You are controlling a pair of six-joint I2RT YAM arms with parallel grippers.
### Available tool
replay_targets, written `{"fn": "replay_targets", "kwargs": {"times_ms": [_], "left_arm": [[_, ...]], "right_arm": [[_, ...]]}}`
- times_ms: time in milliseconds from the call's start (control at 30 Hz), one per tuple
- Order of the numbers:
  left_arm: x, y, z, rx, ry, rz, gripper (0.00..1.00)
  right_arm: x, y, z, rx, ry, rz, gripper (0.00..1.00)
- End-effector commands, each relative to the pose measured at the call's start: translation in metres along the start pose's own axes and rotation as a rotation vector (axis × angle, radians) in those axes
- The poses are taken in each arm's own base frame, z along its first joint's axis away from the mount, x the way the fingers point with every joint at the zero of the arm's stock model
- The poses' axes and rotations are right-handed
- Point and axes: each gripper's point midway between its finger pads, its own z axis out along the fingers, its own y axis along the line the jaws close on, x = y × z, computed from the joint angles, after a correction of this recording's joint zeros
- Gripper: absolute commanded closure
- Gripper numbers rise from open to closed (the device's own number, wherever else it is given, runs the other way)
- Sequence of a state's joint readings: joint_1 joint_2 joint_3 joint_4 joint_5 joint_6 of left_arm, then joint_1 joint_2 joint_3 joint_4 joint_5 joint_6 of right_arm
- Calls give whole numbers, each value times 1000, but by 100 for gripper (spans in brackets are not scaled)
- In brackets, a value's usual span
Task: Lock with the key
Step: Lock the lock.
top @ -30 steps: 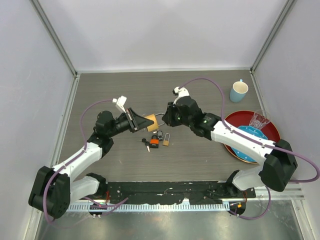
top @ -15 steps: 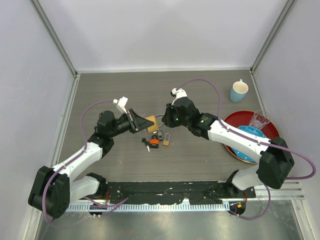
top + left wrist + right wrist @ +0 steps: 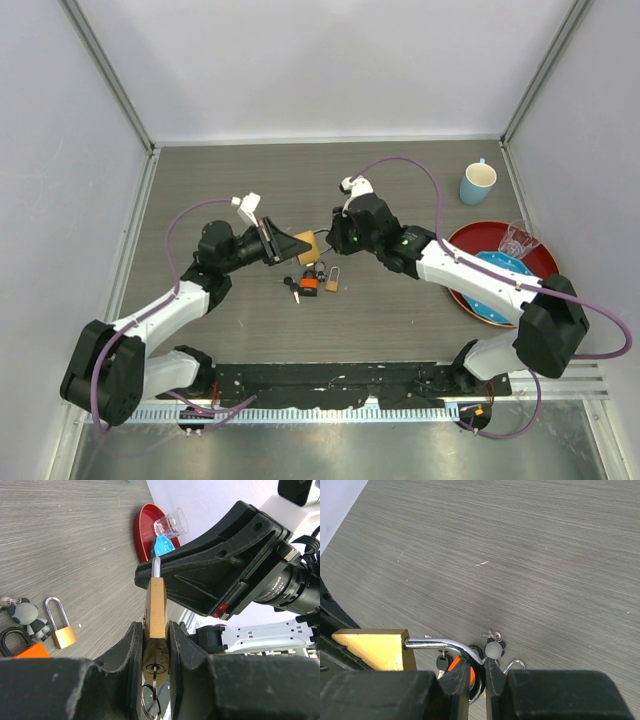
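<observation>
My left gripper (image 3: 290, 245) is shut on the body of a large brass padlock (image 3: 308, 244), held above the table at mid-centre. In the left wrist view the padlock (image 3: 157, 602) stands between my fingers. A key (image 3: 155, 674) with a ring sits in its keyhole. My right gripper (image 3: 332, 238) is shut on the padlock's chrome shackle (image 3: 437, 644), which comes out of the brass body (image 3: 372, 649). The two grippers face each other closely.
Below the grippers on the table lie an orange padlock (image 3: 309, 286), a small brass padlock (image 3: 331, 282) and loose keys with a grey charm (image 3: 494, 650). A red plate (image 3: 465, 300) with a glass (image 3: 517, 240) is at the right. A blue mug (image 3: 477, 182) stands at the far right.
The two grippers have drawn a little closer together around the padlock. The left wrist shifted slightly right. Both grips are unchanged.
</observation>
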State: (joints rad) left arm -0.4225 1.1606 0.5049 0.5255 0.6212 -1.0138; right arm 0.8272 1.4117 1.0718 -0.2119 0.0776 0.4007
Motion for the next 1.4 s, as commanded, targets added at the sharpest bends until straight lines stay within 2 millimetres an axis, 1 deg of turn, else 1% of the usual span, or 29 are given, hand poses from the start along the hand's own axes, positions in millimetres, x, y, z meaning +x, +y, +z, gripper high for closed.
{"fn": "replay_targets", "kwargs": {"times_ms": [0, 133, 167, 333, 400, 433, 467, 533, 600, 667, 900, 1033, 1067, 1133, 1167, 1233, 1300, 1367], "left_arm": [[-8, -69, 13, 243, -10, 134, 100], [-7, -66, 15, 238, -14, 130, 100], [-8, -69, 16, 246, -20, 136, 100], [-11, -69, 22, 245, -38, 132, 100], [-11, -74, 25, 265, -39, 136, 100], [-9, -72, 28, 267, -31, 129, 100], [-11, -79, 29, 288, -35, 131, 100], [-10, -84, 32, 308, -33, 132, 100], [-10, -87, 36, 313, -40, 132, 100], [-12, -90, 40, 317, -47, 136, 100], [-5, -97, 54, 328, -26, 137, 100], [-2, -101, 57, 337, -30, 149, 100], [0, -106, 59, 348, -25, 154, 100], [1, -107, 62, 349, -24, 153, 100], [0, -110, 63, 356, -25, 156, 100], [3, -113, 67, 364, -13, 154, 100], [7, -120, 70, 384, 0, 157, 100], [9, -118, 74, 381, 5, 154, 100]], "right_arm": [[-70, 204, -117, -877, -229, -94, 98], [-72, 211, -132, -935, -245, -113, 98], [-69, 214, -135, -953, -238, -119, 98], [-67, 225, -153, -1045, -248, -142, 98], [-66, 230, -160, -1083, -250, -144, 98], [-66, 232, -164, -1101, -251, -146, 98], [-64, 233, -166, -1112, -245, -142, 98], [-64, 237, -172, -1135, -248, -148, 98], [-63, 238, -175, -1145, -249, -154, 98], [-61, 240, -183, -1169, -255, -166, 98], [-60, 246, -204, -1247, -275, -182, 99], [-55, 249, -211, -1292, -266, -191, 98], [-54, 250, -213, -1305, -261, -191, 98], [-50, 252, -218, -1329, -253, -200, 98], [-51, 253, -220, -1337, -255, -207, 99], [-49, 255, -227, -1360, -254, -216, 98], [-48, 257, -233, -1380, -261, -224, 98], [-47, 258, -238, -1395, -256, -233, 98]]}}
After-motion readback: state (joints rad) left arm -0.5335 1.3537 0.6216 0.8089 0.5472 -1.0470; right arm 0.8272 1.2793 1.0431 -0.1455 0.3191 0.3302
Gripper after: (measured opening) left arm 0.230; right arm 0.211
